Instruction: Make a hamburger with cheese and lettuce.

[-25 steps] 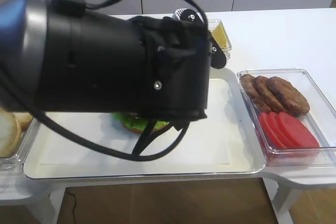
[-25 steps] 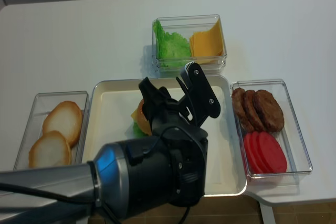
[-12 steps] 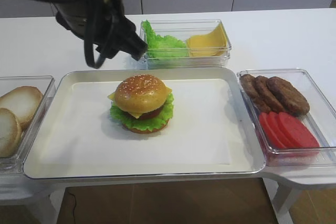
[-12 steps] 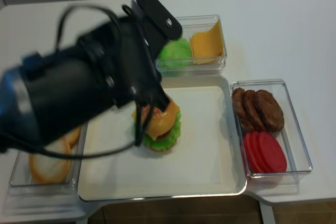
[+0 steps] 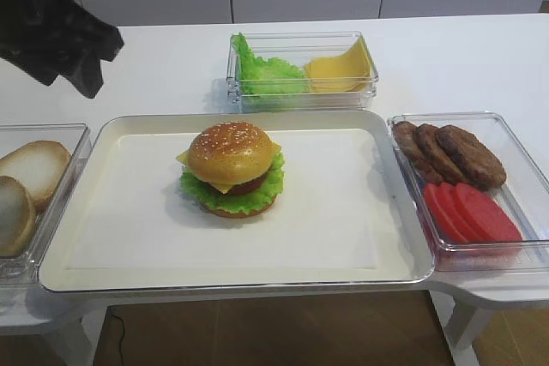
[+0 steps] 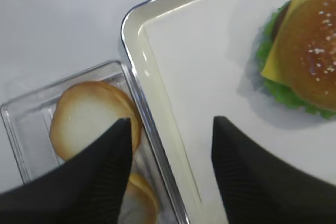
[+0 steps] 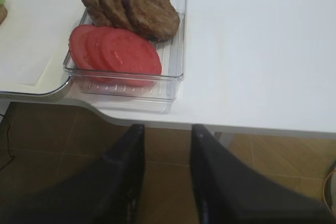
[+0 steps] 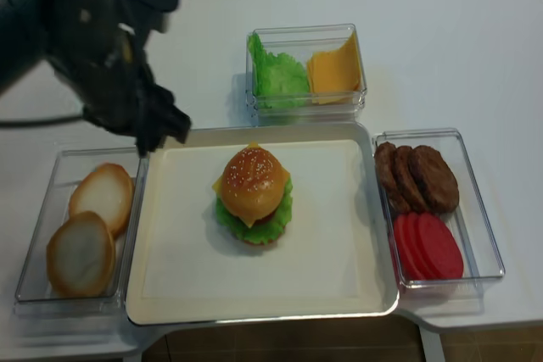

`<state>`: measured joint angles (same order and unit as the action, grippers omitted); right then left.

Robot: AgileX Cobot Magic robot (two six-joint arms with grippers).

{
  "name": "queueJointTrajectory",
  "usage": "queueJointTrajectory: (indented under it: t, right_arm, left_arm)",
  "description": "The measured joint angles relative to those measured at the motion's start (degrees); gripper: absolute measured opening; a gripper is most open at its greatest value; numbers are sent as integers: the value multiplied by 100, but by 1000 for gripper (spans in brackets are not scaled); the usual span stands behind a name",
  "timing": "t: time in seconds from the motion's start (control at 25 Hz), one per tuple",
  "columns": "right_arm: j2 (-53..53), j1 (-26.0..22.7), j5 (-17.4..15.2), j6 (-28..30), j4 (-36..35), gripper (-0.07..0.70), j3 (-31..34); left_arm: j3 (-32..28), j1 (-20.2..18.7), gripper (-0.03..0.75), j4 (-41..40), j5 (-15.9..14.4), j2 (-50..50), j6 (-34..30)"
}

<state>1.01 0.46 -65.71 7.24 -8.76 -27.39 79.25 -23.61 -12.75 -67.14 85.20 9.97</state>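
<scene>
The hamburger (image 5: pixel 232 169) stands finished at about the middle of the tray (image 5: pixel 360 212), with a sesame top bun. Its yellow cheese (image 6: pixel 273 61) pokes out under the bun, and the frilly lettuce (image 6: pixel 286 97) rings it below. My left gripper (image 6: pixel 171 120) hangs open and empty above the tray's left rim, apart from the hamburger (image 6: pixel 310 66). The left arm (image 8: pixel 102 48) is raised at the back left. My right gripper (image 7: pixel 166 127) is open with nothing in it, out past the table's front edge over the floor.
A clear box with pale bun halves (image 8: pixel 85 226) sits left of the tray. A box of loose lettuce and cheese slices (image 5: pixel 300 70) stands behind it. Patties and tomato slices (image 7: pixel 121 35) fill the box on the right.
The left arm has drawn back from over the tray to the back left, uncovering the hamburger with its top bun on. The gripper stays open.
</scene>
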Motion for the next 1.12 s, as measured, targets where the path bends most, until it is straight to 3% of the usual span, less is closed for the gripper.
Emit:
queueJointTrajectory:
  t: [0.28, 0.52, 0.72, 1.12]
  right_arm:
    - [0, 0, 0, 0, 0, 245, 0]
    - [0, 0, 0, 0, 0, 245, 0]
    - [0, 0, 0, 0, 0, 245, 0]
    - [0, 0, 0, 0, 0, 245, 0]
  left_arm:
    - [0, 1250, 364, 721, -338, -112, -656]
    - [0, 1942, 364, 854, -387, -682, -952]
    - [-255, 2171, 364, 882, -422, -1511, -997]
    - [-1853, 2176, 364, 1010, -479, -3735, -880]
